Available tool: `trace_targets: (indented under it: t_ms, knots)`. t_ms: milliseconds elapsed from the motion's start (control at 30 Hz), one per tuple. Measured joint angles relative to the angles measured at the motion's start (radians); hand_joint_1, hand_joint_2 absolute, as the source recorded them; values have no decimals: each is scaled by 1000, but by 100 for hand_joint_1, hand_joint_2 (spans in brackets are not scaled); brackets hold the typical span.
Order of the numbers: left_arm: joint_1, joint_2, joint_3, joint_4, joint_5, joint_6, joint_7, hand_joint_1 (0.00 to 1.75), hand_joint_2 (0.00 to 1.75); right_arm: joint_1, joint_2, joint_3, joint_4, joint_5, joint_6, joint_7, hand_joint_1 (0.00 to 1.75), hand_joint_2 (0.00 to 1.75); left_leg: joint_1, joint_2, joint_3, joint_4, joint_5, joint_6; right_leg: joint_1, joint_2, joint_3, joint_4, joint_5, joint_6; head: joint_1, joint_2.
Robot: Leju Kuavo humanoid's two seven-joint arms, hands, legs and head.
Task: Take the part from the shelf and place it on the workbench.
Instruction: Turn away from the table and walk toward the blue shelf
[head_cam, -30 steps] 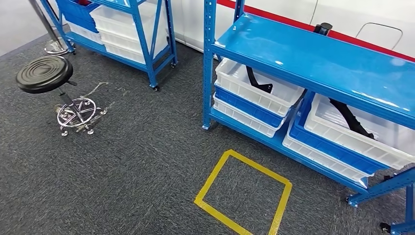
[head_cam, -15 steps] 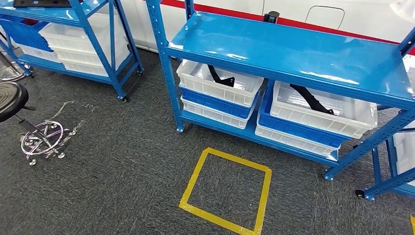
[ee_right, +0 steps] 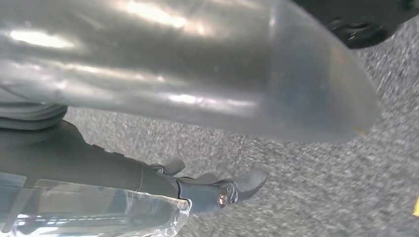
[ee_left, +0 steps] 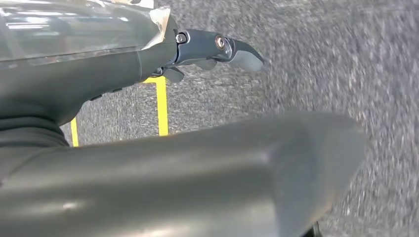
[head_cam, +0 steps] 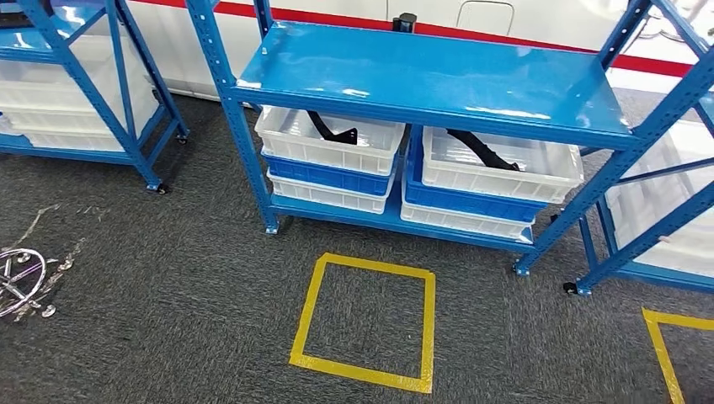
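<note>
Facing shelf [head_cam: 438, 80]; parts [head_cam: 333, 130] in bins below. Hands [ee_left: 217, 49] [ee_right: 217, 190] hang over carpet, fingers apart, holding nothing, likely pre-reach.

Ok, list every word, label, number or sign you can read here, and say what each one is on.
None: no readable text in any view.
The blue shelf, the white bins and the black parts in them carry no visible labels.
The yellow tape square on the carpet and the red stripe on the wall are plain markings without lettering.
</note>
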Motion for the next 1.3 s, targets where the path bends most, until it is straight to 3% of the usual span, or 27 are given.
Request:
trace_targets:
  t_ms: [33,100,167,200,300,433,567,600,767,833,900,967,1000,1067,1100,1167,1233,1300]
  knots:
    - [0,0,0,0,0,-1,-1,0,0,2,-1,0,0,3,-3,-3,0,0,1,7,2,0,-2,-2,-2,-3,22,-38,17,10,0,0]
    - [0,-1,0,0,0,-3,-2,0,0,3,-2,0,0,9,-7,-5,0,0,1,16,7,1,-6,-10,-5,-16,104,-182,67,24,1,0]
    - [-1,-1,0,0,0,-5,-2,0,0,2,-2,0,0,13,-9,-6,0,0,-4,20,11,4,-13,-20,-5,-26,158,-272,97,16,0,0]
    - [-1,-1,0,0,0,-5,-3,0,0,1,0,0,0,14,-9,-6,0,0,-6,20,12,5,-15,-16,-5,-28,165,-281,102,9,0,0]
    - [-1,1,0,0,0,-4,-3,0,0,1,1,0,0,16,-10,-6,0,0,-6,17,15,3,-13,4,-4,-26,168,-282,104,2,-2,0]
    - [-1,0,0,0,1,1,-2,0,0,0,1,1,0,22,-10,-4,0,0,-4,16,19,-7,-8,-6,1,-26,167,-282,102,-2,-3,0]
    - [-1,0,0,0,3,3,1,0,0,-1,1,1,0,25,-8,-3,0,0,-1,16,21,-11,-7,-32,1,-27,167,-282,102,-10,-2,0]
    - [-1,0,0,0,3,3,1,0,0,-1,1,1,0,26,-8,-2,0,0,-1,16,20,-9,-8,-35,0,-27,167,-282,102,-11,-2,0]
    - [-1,2,2,0,8,3,11,0,0,-2,3,2,0,31,-8,-1,0,0,1,16,28,-30,1,-14,-2,-27,166,-284,106,-1,-3,0]
    - [-1,0,4,0,9,2,13,0,0,-2,2,2,0,31,-8,-2,0,0,8,17,39,-52,14,-10,0,-22,133,-220,77,-1,0,0]
    - [-1,0,5,0,10,1,15,0,0,0,0,2,0,31,-8,-2,0,0,9,17,40,-54,15,-9,-3,-17,66,-88,27,-1,2,0]
    - [-1,-1,7,0,10,1,19,0,0,4,-2,2,0,31,-8,-2,0,0,12,16,41,-53,12,-13,-9,-16,26,-15,14,12,3,0]
    - [-1,-2,7,0,10,1,20,0,0,5,-3,2,0,31,-8,-2,0,0,16,16,44,-52,9,-18,-12,-16,34,-37,31,25,3,0]
    - [0,-3,9,0,10,1,22,0,0,4,-5,2,0,31,-8,-3,0,0,23,16,54,-47,-1,-35,-22,-22,99,-170,88,53,5,0]
    - [-1,-3,9,0,10,0,23,0,0,4,-4,2,0,31,-8,-3,0,0,24,16,57,-43,-8,-45,-24,-23,131,-232,107,55,8,0]
    - [-2,-1,11,0,10,0,24,0,0,3,-2,2,0,29,-9,-3,0,0,22,17,61,-37,-19,-62,-22,-21,160,-284,114,33,10,0]
    - [-3,-2,12,0,11,0,26,0,0,5,-3,2,0,29,-11,-4,0,0,24,17,65,-40,-22,-69,-18,-13,159,-278,107,1,7,0]
    - [-3,-3,13,0,13,0,28,0,0,5,-3,2,0,29,-11,-5,0,0,29,5,54,-9,-44,-72,-17,-9,162,-277,102,-18,2,0]
